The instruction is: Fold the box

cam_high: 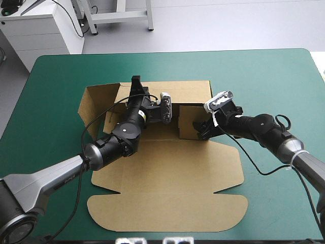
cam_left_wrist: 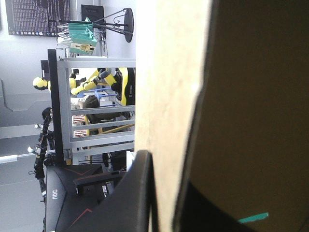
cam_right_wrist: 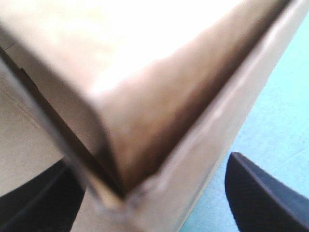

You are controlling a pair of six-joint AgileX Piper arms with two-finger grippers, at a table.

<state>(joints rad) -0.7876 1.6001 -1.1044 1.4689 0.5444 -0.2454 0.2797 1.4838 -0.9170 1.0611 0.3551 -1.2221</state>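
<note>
Lid flat on the near side, box (cam_high: 172,173) sits mid-table on the teal-green cover (cam_high: 274,71), far and left walls raised. At the far wall, left gripper (cam_high: 136,84) has its black fingers (cam_left_wrist: 137,193) all but closed, board sheet pinched between them. At the raised right wall, right gripper (cam_high: 202,129) has both fingers (cam_right_wrist: 260,193) standing apart, a folded box corner between them; contact unclear.

Teal-green table (cam_high: 269,76); white cabinet (cam_high: 43,33) beyond far-left corner; grey floor (cam_high: 228,23).
</note>
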